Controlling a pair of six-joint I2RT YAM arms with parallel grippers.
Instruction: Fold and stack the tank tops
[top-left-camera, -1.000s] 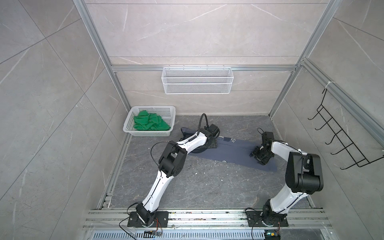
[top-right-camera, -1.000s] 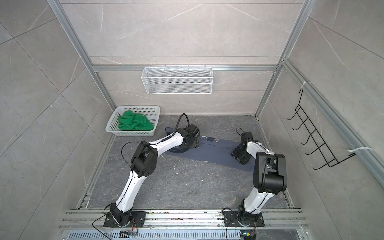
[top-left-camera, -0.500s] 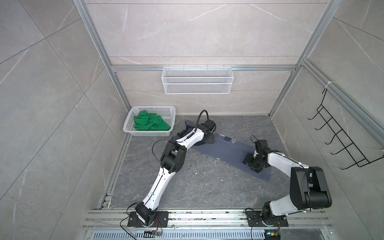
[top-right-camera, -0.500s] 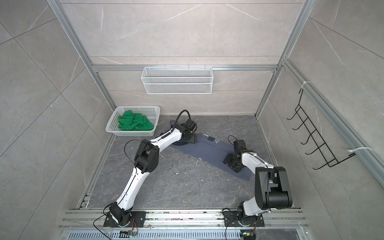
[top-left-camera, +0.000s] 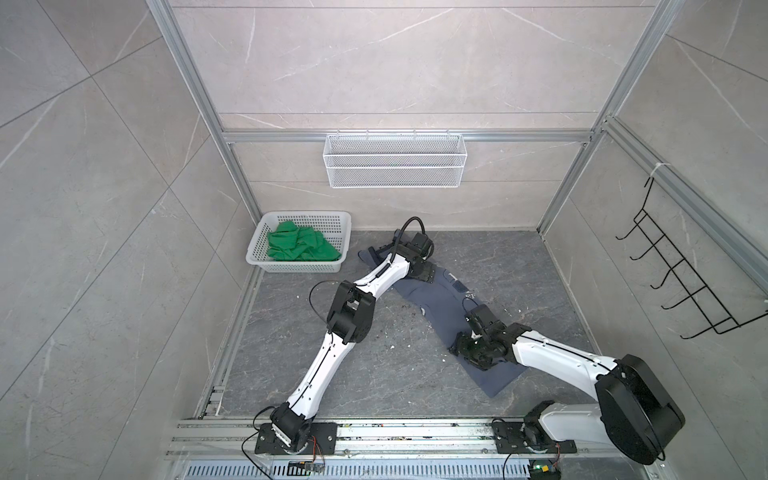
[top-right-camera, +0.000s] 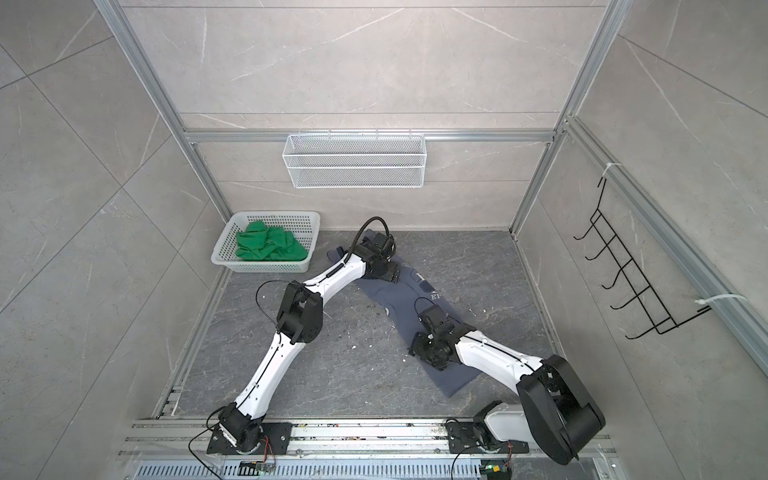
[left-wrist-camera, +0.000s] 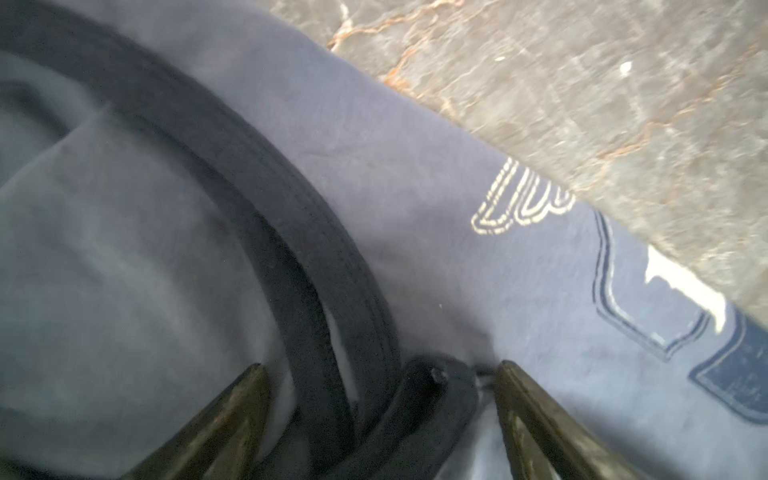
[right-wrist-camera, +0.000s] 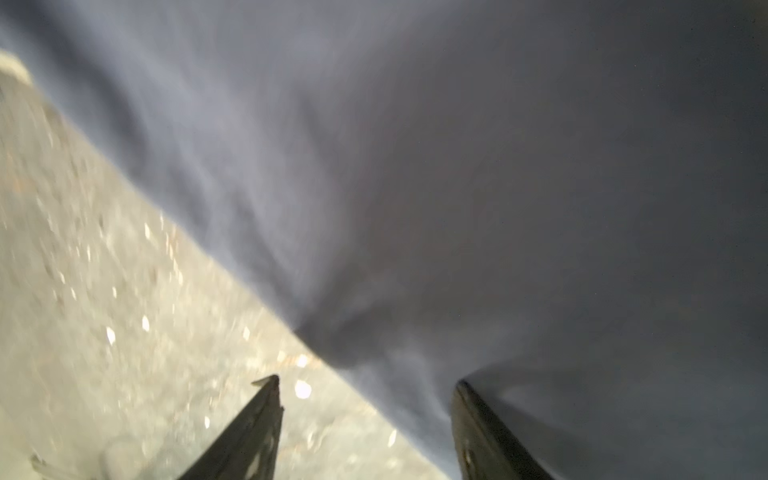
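We find the slate-blue tank top (top-left-camera: 436, 299) (top-right-camera: 399, 299) lying flat on the tabletop (top-left-camera: 374, 374), stretched between the two sets of jaws. The left jaws stand released over its neck end. Its dark trim (left-wrist-camera: 316, 249) passes between the fingers (left-wrist-camera: 540, 424), with the lettering (left-wrist-camera: 519, 199) just ahead. The right jaws stand released astride its side edge, one finger (right-wrist-camera: 249, 436) over bare tabletop and the other over cloth. The green tank top (top-left-camera: 301, 247) lies crumpled in the white basket (top-left-camera: 297, 267), well apart from both jaws.
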